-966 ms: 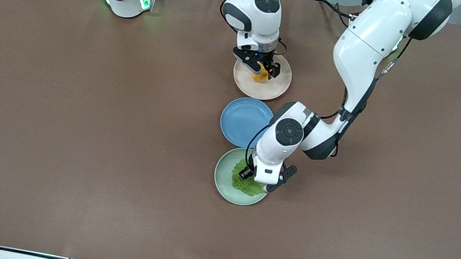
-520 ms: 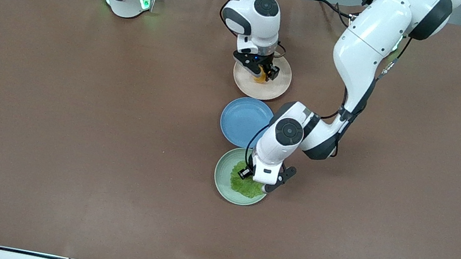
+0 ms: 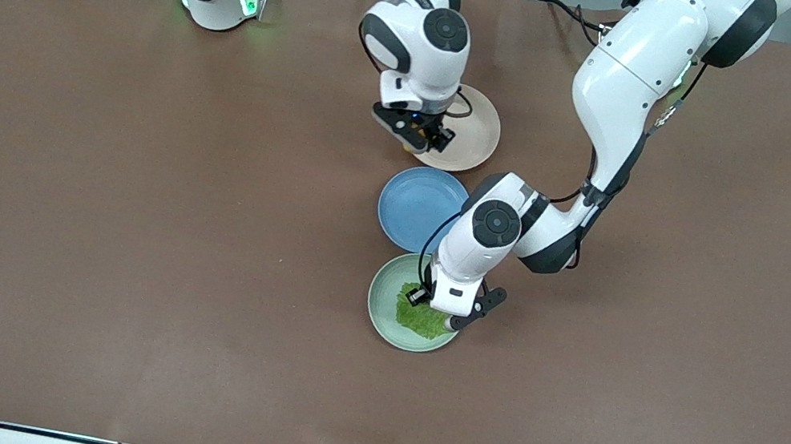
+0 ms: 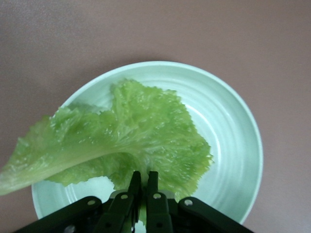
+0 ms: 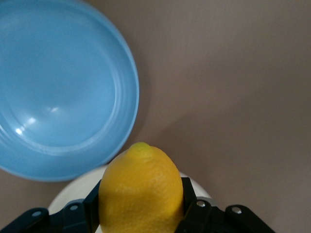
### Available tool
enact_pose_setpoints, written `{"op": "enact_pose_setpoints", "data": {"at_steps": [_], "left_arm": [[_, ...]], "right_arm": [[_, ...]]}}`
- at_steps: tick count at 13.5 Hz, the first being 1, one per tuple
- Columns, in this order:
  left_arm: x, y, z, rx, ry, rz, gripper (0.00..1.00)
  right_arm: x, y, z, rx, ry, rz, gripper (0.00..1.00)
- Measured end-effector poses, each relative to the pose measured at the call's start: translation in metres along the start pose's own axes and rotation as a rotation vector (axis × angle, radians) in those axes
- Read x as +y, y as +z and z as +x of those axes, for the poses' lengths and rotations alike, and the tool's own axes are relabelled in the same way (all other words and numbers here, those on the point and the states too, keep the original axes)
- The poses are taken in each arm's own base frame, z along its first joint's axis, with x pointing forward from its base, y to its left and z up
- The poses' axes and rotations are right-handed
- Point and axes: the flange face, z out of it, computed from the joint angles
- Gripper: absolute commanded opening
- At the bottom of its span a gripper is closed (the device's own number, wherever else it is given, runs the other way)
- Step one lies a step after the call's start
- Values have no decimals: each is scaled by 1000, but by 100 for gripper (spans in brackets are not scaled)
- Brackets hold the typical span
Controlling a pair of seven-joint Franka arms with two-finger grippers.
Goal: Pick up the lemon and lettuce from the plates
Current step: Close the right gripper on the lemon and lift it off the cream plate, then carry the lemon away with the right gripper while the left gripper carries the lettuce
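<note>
My right gripper (image 3: 414,137) is shut on the lemon (image 5: 141,189), a smooth orange-yellow oval. It holds the lemon in the air over the rim of the beige-pink plate (image 3: 472,134), on the side toward the blue plate. That rim shows pale under the lemon in the right wrist view (image 5: 73,195). My left gripper (image 3: 431,308) is shut on the edge of the lettuce (image 4: 131,136), a crinkly green leaf spread over the mint green plate (image 4: 228,131). The leaf's pale stem end reaches past the plate rim. In the front view the lettuce (image 3: 418,322) and mint plate (image 3: 381,301) lie nearest the camera.
An empty blue plate (image 3: 414,209) lies between the beige-pink and mint plates; it also shows in the right wrist view (image 5: 58,87). The brown table cover (image 3: 121,206) spreads wide toward both ends.
My right gripper has lifted the lemon from the middle of the beige-pink plate and carried it to the rim toward the blue plate. My left gripper has closed on the lettuce.
</note>
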Motion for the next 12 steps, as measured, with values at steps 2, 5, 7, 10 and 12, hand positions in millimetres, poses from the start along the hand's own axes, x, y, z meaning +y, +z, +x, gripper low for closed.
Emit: {"op": "enact_pose_setpoints", "data": {"at_steps": [2,5,7,10,12], "left_arm": [[6,-14,-1,-2,3,-1,0],[17,-60,-8,-18,15,25,0],[23,-106,-7,-21,17,37,0],[11,-167,22,-31,37,101,0],[-15,-188,56,-40,52,150,0]], "right_arm": [[20,-30,69,-10,-59,-4,0],[71,-13,174,-25,-164,-8,0],[122,11,242,-26,-265,10,0],[210,37,325,-22,-418,31,1],[261,57,360,5,-498,57,1]]}}
